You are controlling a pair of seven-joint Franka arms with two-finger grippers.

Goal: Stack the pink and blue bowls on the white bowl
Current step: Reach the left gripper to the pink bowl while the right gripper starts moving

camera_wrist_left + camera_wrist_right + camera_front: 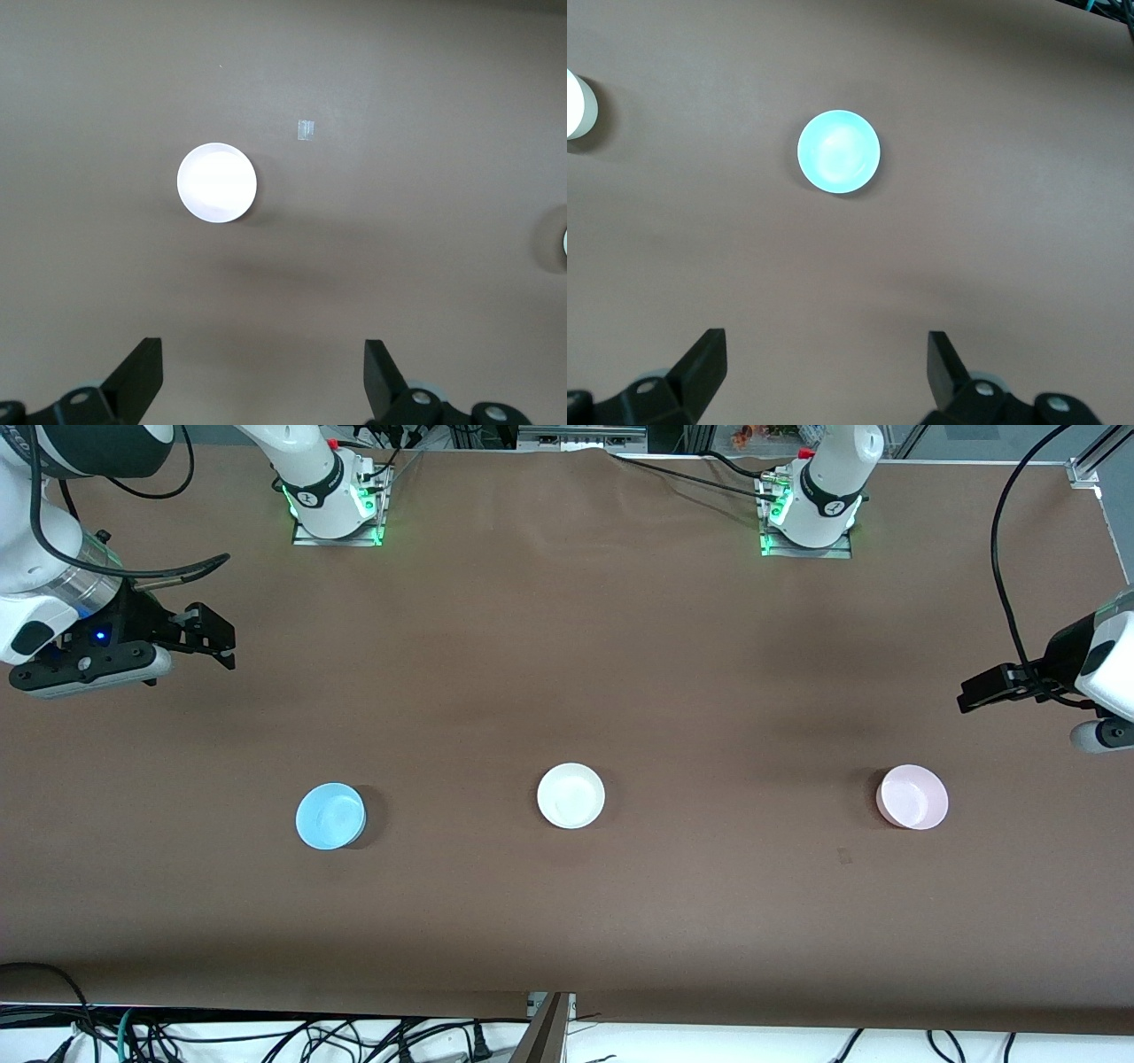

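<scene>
Three bowls stand apart in a row on the brown table. The white bowl (570, 795) is in the middle. The blue bowl (330, 816) is toward the right arm's end and the pink bowl (912, 796) toward the left arm's end. My right gripper (208, 638) is open and empty, up over bare table at its end. Its wrist view shows the blue bowl (839, 150) ahead of the gripper (824, 350). My left gripper (983, 689) is open and empty over bare table at its end. Its wrist view shows the pink bowl (217, 182), looking very pale, ahead of the gripper (263, 354).
The white bowl shows at the edge of the right wrist view (578, 104) and barely in the left wrist view (563, 241). A small piece of clear tape (306, 130) lies on the table near the pink bowl. Cables hang below the table's near edge.
</scene>
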